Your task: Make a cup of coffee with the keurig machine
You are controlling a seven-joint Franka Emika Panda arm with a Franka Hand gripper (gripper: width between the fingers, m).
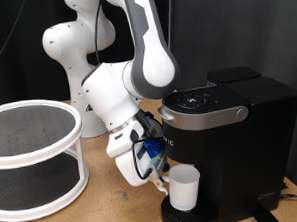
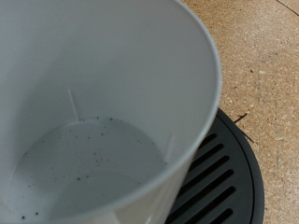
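- Exterior view: your keurig machine (image 1: pixel 228 137) is the landmark here, so everything below is placed off it. The cup (image 1: pixel 184 187) stands upright on the machine's round drip tray (image 1: pixel 180 217), right under the brew head, so placing the cup looks done to me.
- Same view: your gripper (image 1: pixel 155 169) hangs low, just beside the machine on the exterior view's left, tucked right up against the cup. Can't tell from here whether the fingers are spread or pinching the cup wall; they're mostly hidden behind the wrist and cables.
- Same view: the machine's grey-silver lid handle (image 1: pixel 202 112) sits down flat, so the lid looks closed. No pod visible anywhere. A white two-tier rack (image 1: pixel 33 157) stands well apart from the machine, off to the exterior view's left.
- Wrist view: you're staring straight into the cup (image 2: pixel 103 103). It's got no liquid in it, only dark specks on the bottom, so I'd say no coffee brewed yet. The black slotted drip tray (image 2: pixel 217 182) shows under the cup, with the wooden table (image 2: pixel 262 65) beyond.
- Wrist view: no fingers show at all, so the hand's state stays a cannot-tell.
- My read: early days, cup's positioned, brewing part is all still left.
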